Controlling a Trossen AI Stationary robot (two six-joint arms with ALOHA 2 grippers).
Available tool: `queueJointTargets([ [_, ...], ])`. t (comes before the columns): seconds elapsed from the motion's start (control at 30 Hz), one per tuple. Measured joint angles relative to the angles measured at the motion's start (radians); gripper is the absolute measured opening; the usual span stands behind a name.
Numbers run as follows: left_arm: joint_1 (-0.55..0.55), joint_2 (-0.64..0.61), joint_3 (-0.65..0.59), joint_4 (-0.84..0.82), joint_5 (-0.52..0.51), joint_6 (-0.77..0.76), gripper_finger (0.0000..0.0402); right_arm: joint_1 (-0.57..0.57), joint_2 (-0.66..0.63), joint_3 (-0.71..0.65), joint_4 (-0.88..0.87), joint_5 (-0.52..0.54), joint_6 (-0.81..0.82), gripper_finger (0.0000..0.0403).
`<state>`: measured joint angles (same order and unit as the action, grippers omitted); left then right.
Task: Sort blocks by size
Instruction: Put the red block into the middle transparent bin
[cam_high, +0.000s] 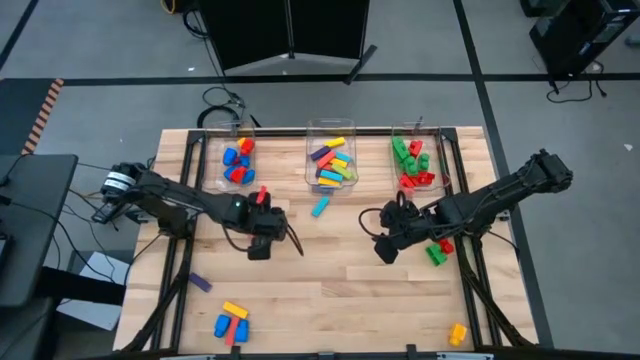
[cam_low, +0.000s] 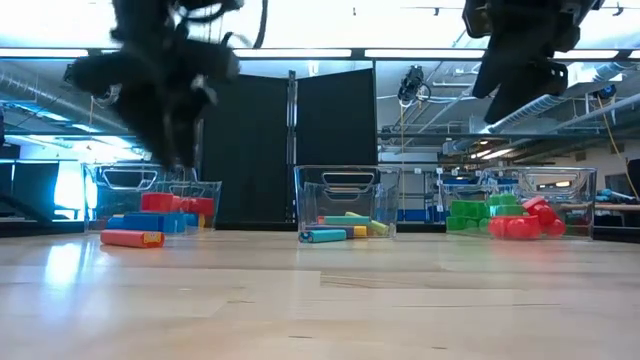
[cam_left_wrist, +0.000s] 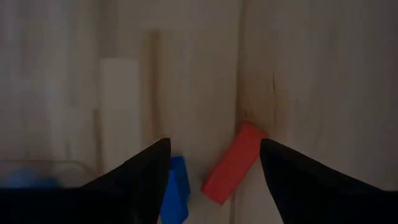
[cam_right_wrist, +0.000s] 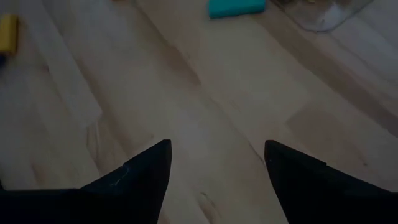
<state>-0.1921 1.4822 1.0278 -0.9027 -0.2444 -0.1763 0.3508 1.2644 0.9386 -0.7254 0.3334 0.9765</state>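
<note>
My left gripper (cam_high: 262, 222) hangs open above a red block (cam_left_wrist: 235, 163) that lies flat on the table in front of the left bin (cam_high: 237, 160). The block shows between the fingers in the left wrist view, untouched, with a blue block (cam_left_wrist: 176, 190) beside one finger. Over bare wood right of centre, my right gripper (cam_high: 385, 246) is open and holds nothing. A cyan block (cam_right_wrist: 236, 7) lies ahead of it, near the middle bin (cam_high: 332, 160). Green and red blocks (cam_high: 437, 250) lie on the table just right of the right gripper.
Three clear bins stand along the far edge: red and blue blocks in the left one, mixed colours in the middle one, green and red in the right bin (cam_high: 417, 160). Loose blocks lie near left (cam_high: 230, 322), a purple one (cam_high: 200, 283), a yellow one (cam_high: 457, 333) near right.
</note>
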Motion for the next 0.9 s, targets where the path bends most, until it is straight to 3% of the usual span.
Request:
queueJointTargets([
  [0.47, 0.054, -0.002, -0.278, 0.209, 0.181, 0.217, 0.0254, -0.063, 0.0, 0.0, 0.0, 0.025, 0.099, 0.0265],
  [0.67, 0.093, -0.008, -0.343, 0.282, 0.2, 0.31, 0.025, -0.098, 0.0, 0.0, 0.027, 0.025, 0.098, 0.0264],
  [0.77, 0.108, -0.008, -0.361, 0.306, 0.218, 0.331, 0.0235, -0.108, 0.0, 0.0, 0.037, 0.025, 0.097, 0.0265],
  [0.9, 0.121, -0.007, -0.365, 0.323, 0.23, 0.333, 0.0185, -0.114, 0.0, 0.0, 0.037, 0.025, 0.092, 0.0263],
])
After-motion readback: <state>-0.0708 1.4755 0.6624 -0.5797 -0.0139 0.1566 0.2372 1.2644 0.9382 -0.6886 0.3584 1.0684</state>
